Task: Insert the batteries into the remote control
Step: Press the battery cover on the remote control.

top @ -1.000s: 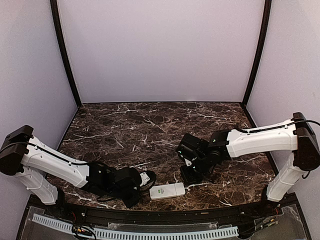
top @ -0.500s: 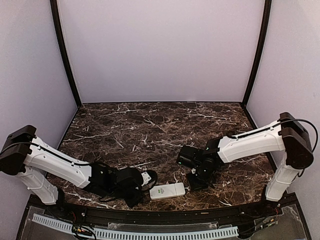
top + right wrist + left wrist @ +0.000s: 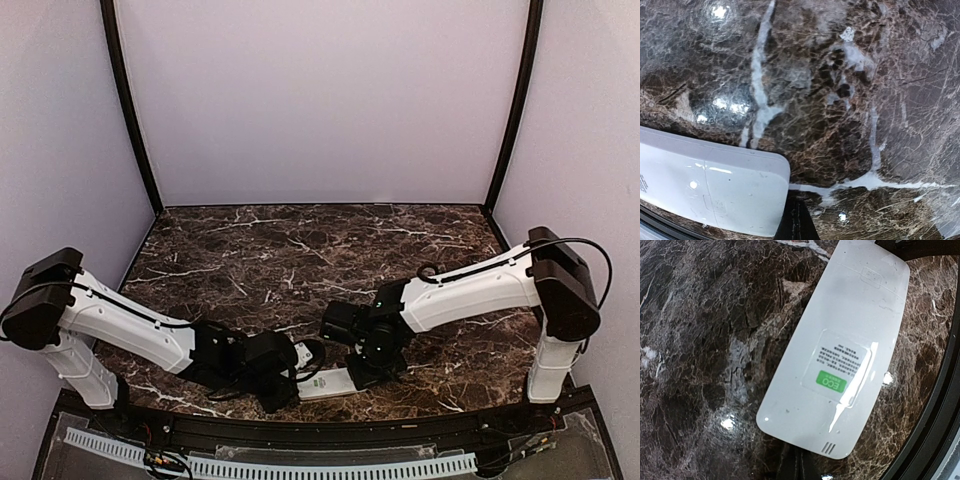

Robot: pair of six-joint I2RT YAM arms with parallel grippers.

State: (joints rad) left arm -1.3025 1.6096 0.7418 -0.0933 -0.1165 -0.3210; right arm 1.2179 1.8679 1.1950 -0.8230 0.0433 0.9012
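Remote control (image 3: 328,386) lying flat at the near edge of a dark marble table (image 3: 300,250), between two robot grippers.
Overhead: the left gripper (image 3: 292,372) and right gripper (image 3: 360,370) crowd its two ends, their black bodies hiding only a little of it. Left wrist camera: its plain white back faces up, with a label bearing a green ECO patch (image 3: 830,381); the fingertips are pressed together, just beside the slotted end. Right wrist camera: only one rounded end shows, lower left; that gripper's fingertips are likewise together, beside its corner.
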